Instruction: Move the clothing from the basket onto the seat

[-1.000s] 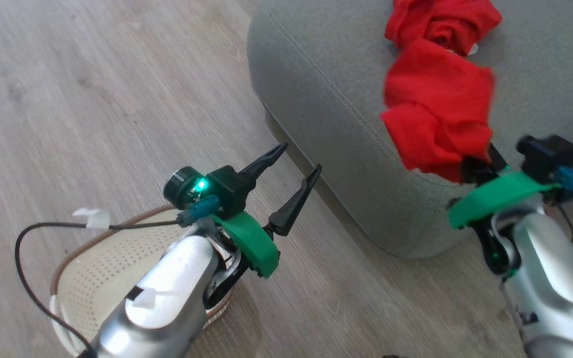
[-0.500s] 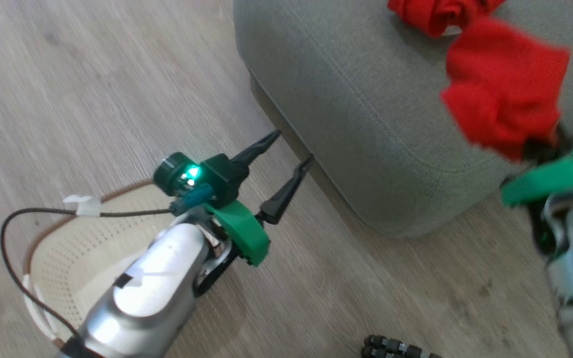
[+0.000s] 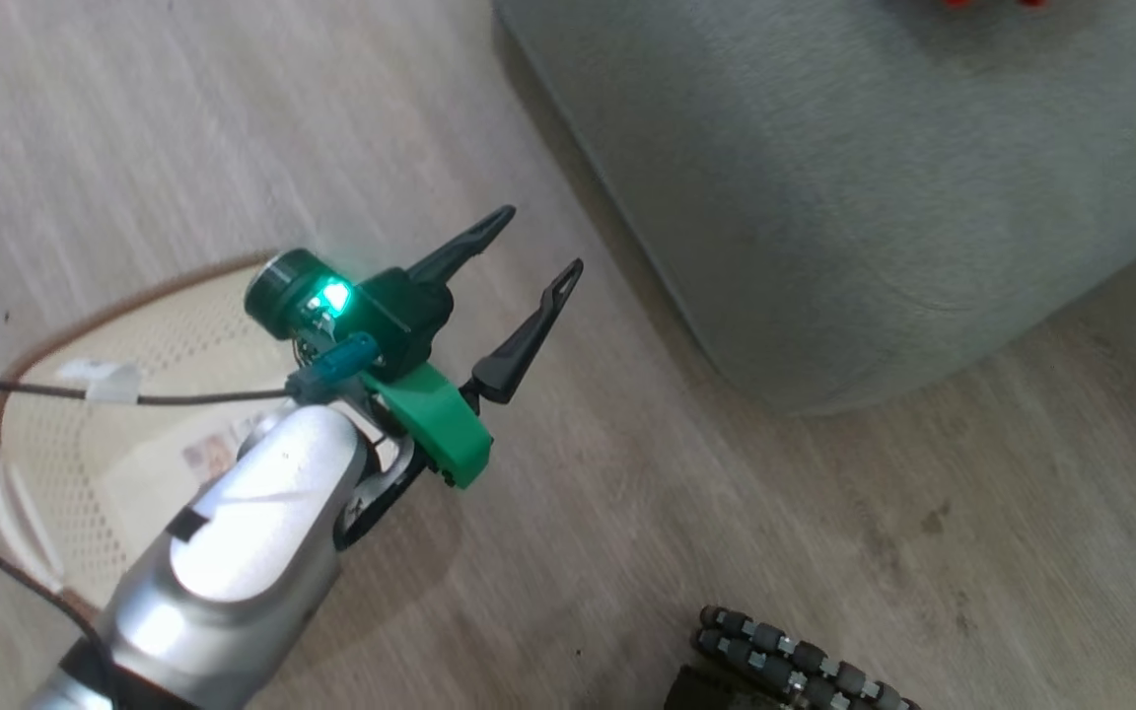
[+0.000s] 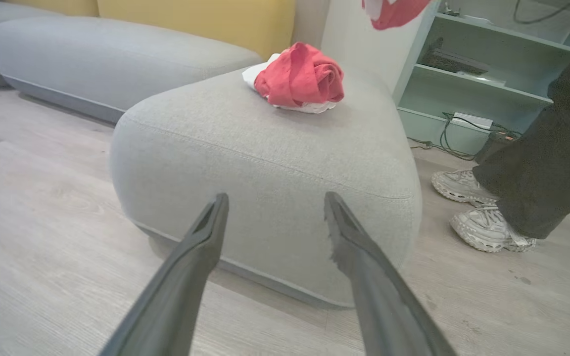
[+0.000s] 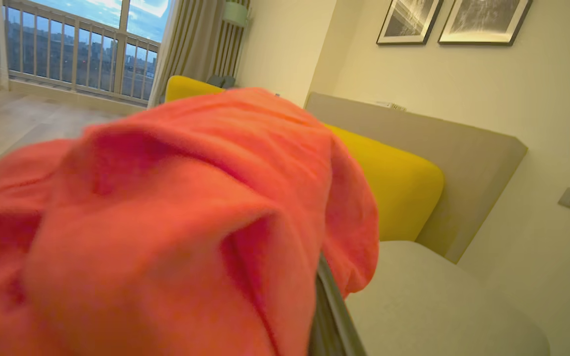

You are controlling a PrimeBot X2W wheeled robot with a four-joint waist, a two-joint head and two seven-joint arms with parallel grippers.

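The left end effector [image 3: 543, 237] hangs with its two fingers spread wide and nothing between them, over the floor [image 3: 627, 552] between the basket [image 3: 45, 434] and the seat [image 3: 874, 197]. The right end effector [image 5: 322, 287] is pressed together on a red garment [image 5: 166, 222], which drapes over its fingers, held up above the grey seat with a yellow cushion [image 5: 389, 188] behind. The left wrist view adds to the head view a red bundle [image 4: 300, 76] lying on top of the seat, and a person's shoes [image 4: 485, 230] on the floor beside it. The head view in turn looks down into the basket, where a label [image 3: 208, 454] lies on the cream bottom. Against half a second ago the head camera has swung: more of the basket's inside is open to it, and of the red cloth a sliver remains at its top edge
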